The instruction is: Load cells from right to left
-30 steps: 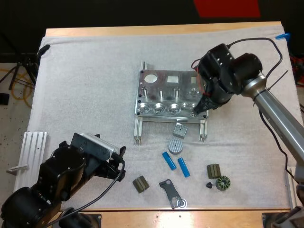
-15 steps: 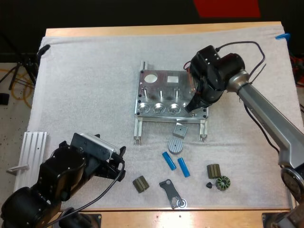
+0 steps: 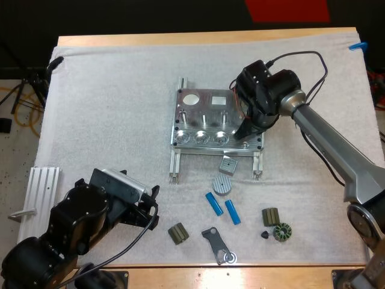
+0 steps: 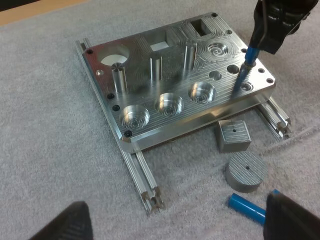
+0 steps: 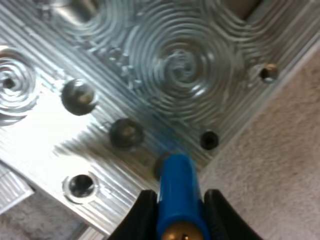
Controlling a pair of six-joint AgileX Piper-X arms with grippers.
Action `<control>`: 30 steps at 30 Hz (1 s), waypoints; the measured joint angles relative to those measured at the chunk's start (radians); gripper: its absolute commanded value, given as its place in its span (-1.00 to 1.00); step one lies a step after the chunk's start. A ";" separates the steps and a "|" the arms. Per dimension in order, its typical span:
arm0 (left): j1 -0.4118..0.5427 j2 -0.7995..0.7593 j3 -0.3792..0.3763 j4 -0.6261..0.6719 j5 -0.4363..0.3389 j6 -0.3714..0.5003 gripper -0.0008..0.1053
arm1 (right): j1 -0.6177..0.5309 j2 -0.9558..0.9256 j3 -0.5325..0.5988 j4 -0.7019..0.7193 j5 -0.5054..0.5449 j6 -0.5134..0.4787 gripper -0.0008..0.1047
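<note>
Here in the high view, the right gripper (image 3: 247, 131) points down at the near right corner of the metal fixture (image 3: 204, 114). From this angle I cannot tell how its fingers stand. On the mat just nearer than those fingers lie a square metal block (image 3: 227, 164) and a round grey disc (image 3: 222, 185). Two loose blue cylinders (image 3: 214, 204) lie side by side just nearer than the disc. Closer to the table's near edge are two dark ribbed parts (image 3: 177, 233), a small toothed ring (image 3: 281, 232) and a flat dark bracket (image 3: 216, 244). The left gripper (image 3: 150, 211) hangs above bare mat, well apart from the fixture, and a ribbed aluminium rail (image 3: 42, 192) lies at the outer side of its arm.

In the left wrist view, the left gripper's own fingers (image 4: 70, 222) stand spread wide and touch nothing. One loose blue cylinder lies near the right one. Well ahead of them, the right gripper holds the blue cell (image 4: 244, 72) upright. The cell's lower end is at a small hole by the fixture's front right corner, next to the three round pockets.

In the right wrist view, the right fingers (image 5: 137, 215) pinch the blue cell from both sides. Its far tip sits at a dark hole just ahead of the fingertips, near the plate's edge. I cannot tell whether the tip has entered the hole.
</note>
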 measured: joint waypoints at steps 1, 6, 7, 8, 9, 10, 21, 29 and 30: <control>0.000 0.000 0.000 0.000 0.000 0.000 0.30 | 0.000 0.000 0.000 0.000 0.000 0.000 -0.86; 0.000 0.000 0.000 0.000 0.000 0.000 0.30 | 0.000 0.000 0.000 -0.003 0.009 -0.002 -0.86; 0.000 0.000 0.000 0.000 0.000 0.000 0.30 | 0.000 0.000 0.000 -0.003 0.009 -0.002 -0.86; 0.000 0.000 0.000 0.000 0.000 0.000 0.30 | 0.000 0.000 0.000 -0.003 0.010 -0.002 -0.86; 0.000 0.000 0.000 0.000 0.000 0.000 0.30 | 0.000 0.000 0.000 -0.003 0.010 -0.002 -0.86; 0.000 0.000 0.000 0.000 0.000 0.000 0.30 | 0.000 0.000 0.000 -0.003 0.007 -0.002 -0.86; 0.000 0.000 0.000 0.000 0.000 0.000 0.30 | 0.000 0.022 0.000 0.008 -0.015 0.000 -0.86; 0.000 0.000 0.000 0.000 0.000 0.000 0.30 | 0.000 0.022 0.000 0.011 -0.015 0.000 -0.86; 0.000 0.000 0.000 0.000 0.000 0.000 0.30 | 0.000 0.022 0.000 0.011 -0.015 0.000 -0.86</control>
